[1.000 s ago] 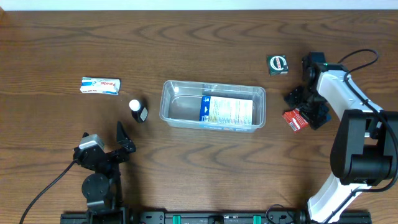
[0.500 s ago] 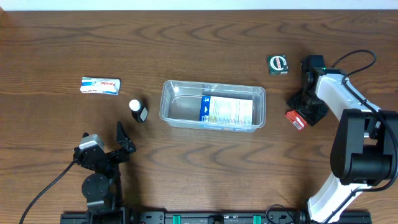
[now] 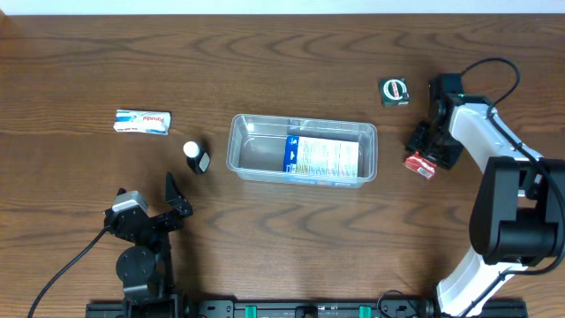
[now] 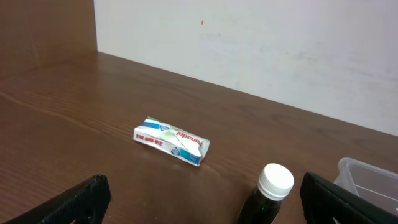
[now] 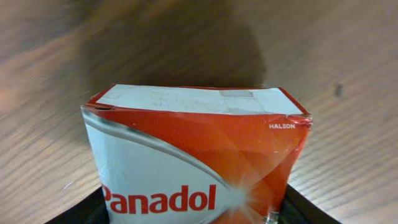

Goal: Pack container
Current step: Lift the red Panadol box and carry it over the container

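The clear plastic container (image 3: 243, 146) sits mid-table with a blue and white packet (image 3: 322, 156) lying in its right half. My right gripper (image 3: 422, 152) is closing on a red and white Panadol box (image 3: 418, 165), right of the container; the box (image 5: 193, 162) fills the right wrist view, between the jaws. My left gripper (image 3: 172, 203) is open and empty near the front left. A small dark bottle with a white cap (image 3: 196, 156) stands between it and the container, and shows in the left wrist view (image 4: 270, 193).
A white and blue Panadol box (image 3: 141, 122) lies at the far left, also in the left wrist view (image 4: 172, 140). A small dark green box with a round mark (image 3: 394, 91) sits at the back right, just left of my right arm.
My right gripper is now closing on the red Panadol box. The left arm has not moved.
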`<act>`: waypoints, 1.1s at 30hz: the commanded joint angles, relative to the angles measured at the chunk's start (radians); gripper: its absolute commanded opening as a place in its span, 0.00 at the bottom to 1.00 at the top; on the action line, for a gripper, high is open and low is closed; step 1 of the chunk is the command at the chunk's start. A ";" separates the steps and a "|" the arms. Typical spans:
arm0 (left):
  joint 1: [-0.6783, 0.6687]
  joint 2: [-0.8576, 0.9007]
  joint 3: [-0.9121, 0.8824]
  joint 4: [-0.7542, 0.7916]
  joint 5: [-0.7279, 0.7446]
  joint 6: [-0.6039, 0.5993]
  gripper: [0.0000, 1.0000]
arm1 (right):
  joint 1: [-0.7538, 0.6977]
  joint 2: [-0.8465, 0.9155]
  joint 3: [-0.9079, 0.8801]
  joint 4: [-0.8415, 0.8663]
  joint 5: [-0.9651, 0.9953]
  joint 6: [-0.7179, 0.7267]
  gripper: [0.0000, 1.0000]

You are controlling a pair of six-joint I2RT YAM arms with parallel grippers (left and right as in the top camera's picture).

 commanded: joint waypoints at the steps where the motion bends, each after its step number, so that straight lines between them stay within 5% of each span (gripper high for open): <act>1: 0.005 -0.005 -0.021 -0.037 -0.011 0.020 0.98 | -0.009 -0.097 0.056 0.003 -0.108 -0.132 0.55; 10: 0.005 -0.005 -0.021 -0.037 -0.011 0.020 0.98 | -0.009 -0.323 0.076 0.014 -0.247 -0.208 0.54; 20: 0.005 -0.005 -0.021 -0.037 -0.011 0.020 0.98 | 0.087 -0.475 0.076 0.196 -0.661 -0.159 0.54; 33: 0.005 -0.005 -0.021 -0.037 -0.011 0.020 0.98 | 0.459 -0.425 0.076 0.328 -0.473 -0.030 0.54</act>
